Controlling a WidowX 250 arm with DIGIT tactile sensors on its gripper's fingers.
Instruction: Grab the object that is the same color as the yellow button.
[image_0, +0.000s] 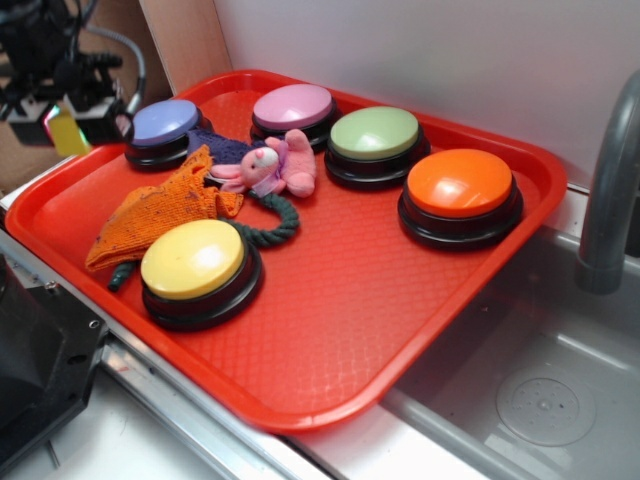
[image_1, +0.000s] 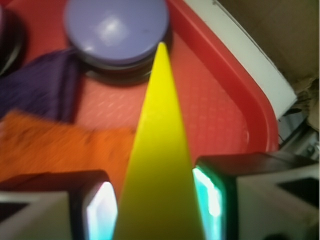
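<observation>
The claw (image_1: 159, 210) is clenched on the yellow wedge (image_1: 161, 165), above the tray (image_0: 330, 340) just beside the blue button (image_0: 165, 122); the wedge looks light, stiff, slick-faced, best pinched across its flat sides

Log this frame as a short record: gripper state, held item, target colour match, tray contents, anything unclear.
gripper: gripper shut on yellow wedge, raised over the tray's far left corner
colour match: yellow button, near front of red tray
other buttons: blue, pink, green, orange
soft items: orange cloth, pink plush toy
unclear: none
</observation>
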